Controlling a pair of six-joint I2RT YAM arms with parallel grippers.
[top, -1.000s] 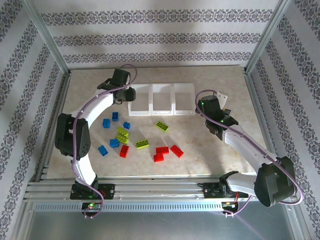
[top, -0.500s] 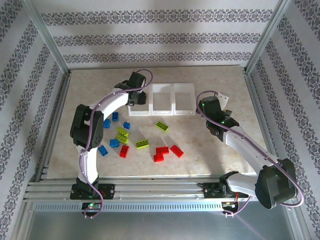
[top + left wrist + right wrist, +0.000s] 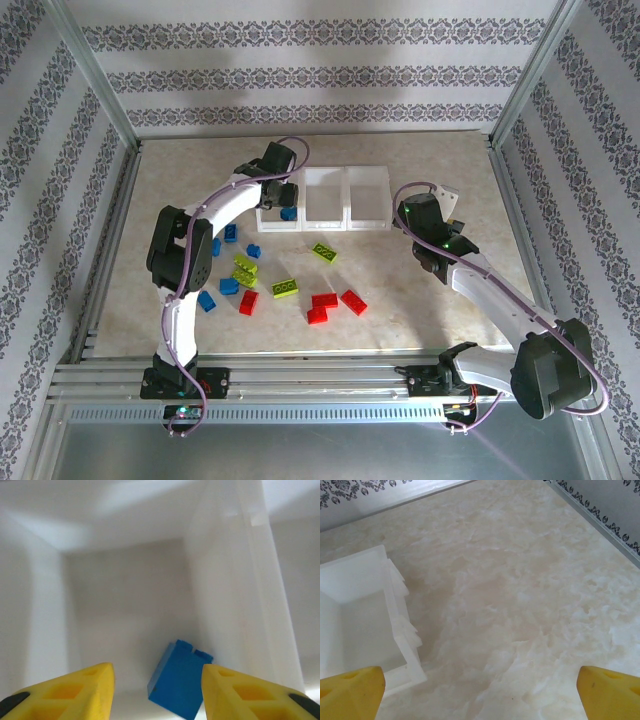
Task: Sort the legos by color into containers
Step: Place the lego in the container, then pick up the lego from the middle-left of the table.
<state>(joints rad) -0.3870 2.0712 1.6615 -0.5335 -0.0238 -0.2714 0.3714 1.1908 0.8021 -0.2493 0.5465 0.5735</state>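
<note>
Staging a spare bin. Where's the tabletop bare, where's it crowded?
Bare: strip between the bins and back wall; near strip between the red bricks and front rail; marble right of the rightmost bin. Crowded: loose bricks in front of the bins.

Bright, diffuse light from overhead fills the top view evenly, leaving only faint, soft-edged shadows on the table, while the left wrist view looks washed out and soft, the white bin glowing and the blue brick slightly blurred.
</note>
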